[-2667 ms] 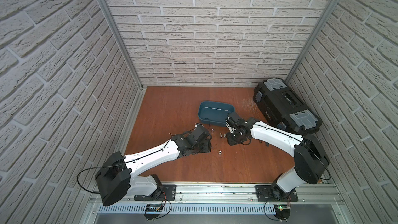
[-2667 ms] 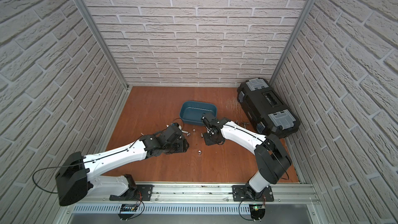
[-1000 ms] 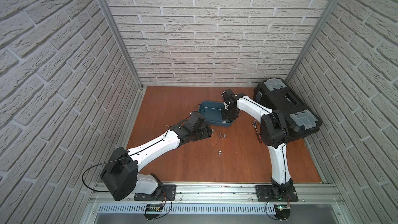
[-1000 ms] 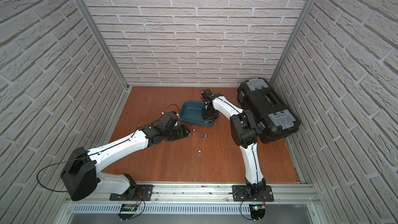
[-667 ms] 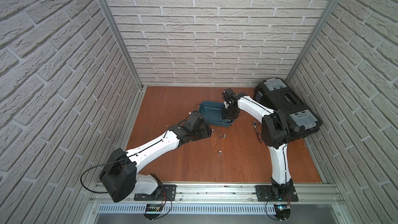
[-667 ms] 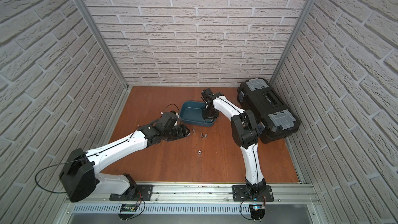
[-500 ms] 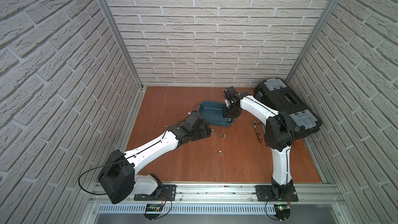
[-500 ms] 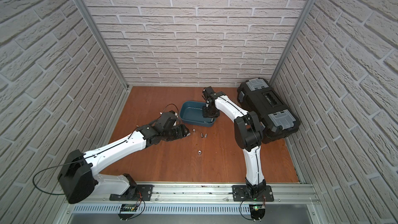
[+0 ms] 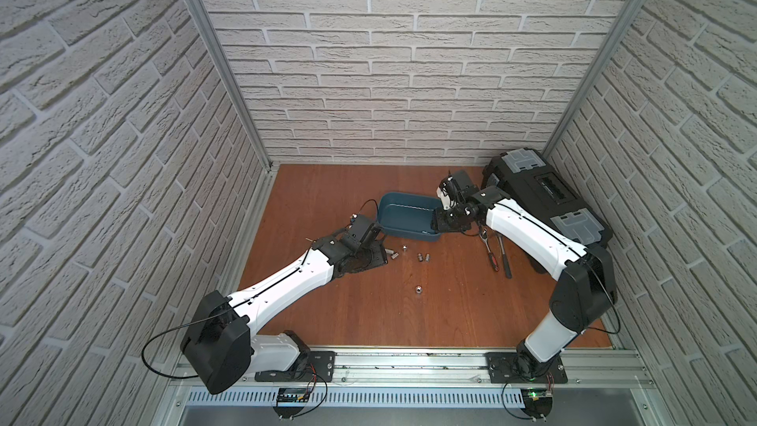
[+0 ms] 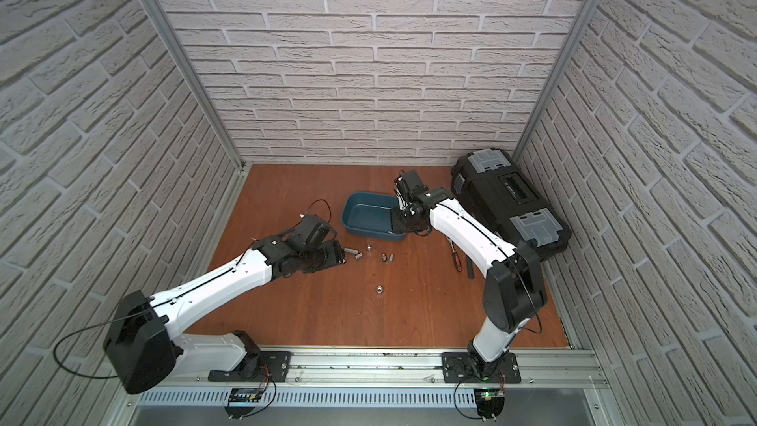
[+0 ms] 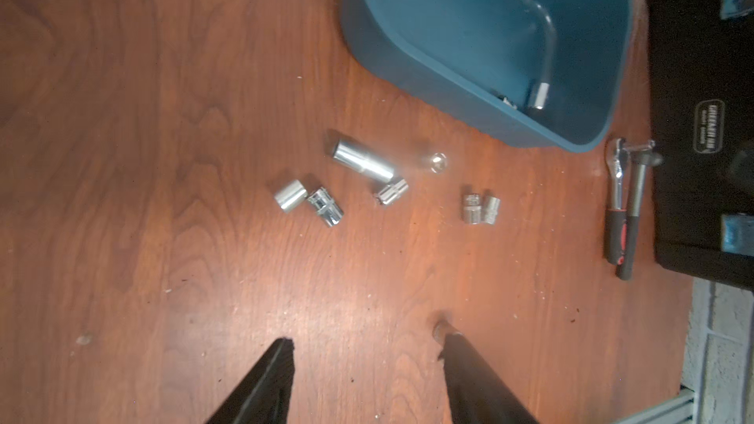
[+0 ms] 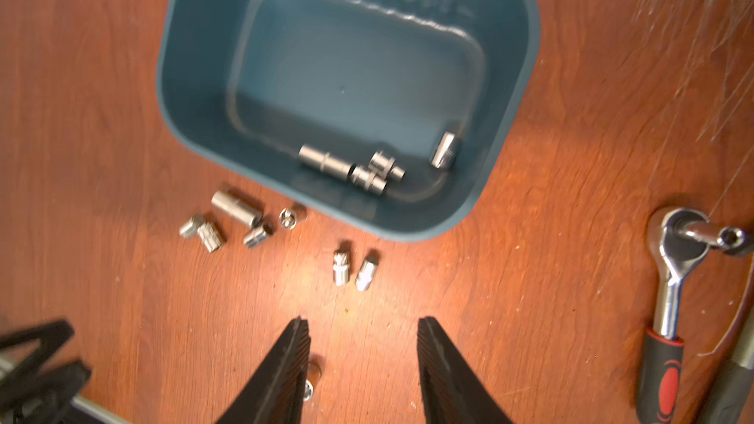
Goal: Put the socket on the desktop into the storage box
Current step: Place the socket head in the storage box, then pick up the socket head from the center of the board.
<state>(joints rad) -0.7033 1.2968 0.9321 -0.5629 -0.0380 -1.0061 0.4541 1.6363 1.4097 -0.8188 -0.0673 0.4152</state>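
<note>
the left hand [image 11: 367, 338] is held with its fingers parted and nothing between them; the right hand [image 12: 362, 320] is likewise parted and empty. nearest the left hand, a lone socket [image 11: 440, 325] is seen on the tabletop [image 11: 163, 157] just beside one fingertip. further ahead of the fingertips, a cluster of sockets [image 11: 325, 208] lies loose. it includes a long socket [image 11: 363, 161] on its side, and a pair of short sockets [image 11: 472, 209] touch each other off to one side. beyond these the storage box [image 11: 391, 67] stands, with several sockets [image 12: 334, 165] already in it. farthest off, a ratchet [image 11: 618, 181] lies just beside a black toolbox [image 11: 701, 116].

the sockets are judged to be chromed steel: rigid, not fragile, dense for their size, smooth and liable to slip. those lying on their sides are expected to roll if nudged. hold should be taken across the round body near mid-length, with the fingers square to the axis. touching sockets should be taken from the outer side so that the neighbour is not dragged.
</note>
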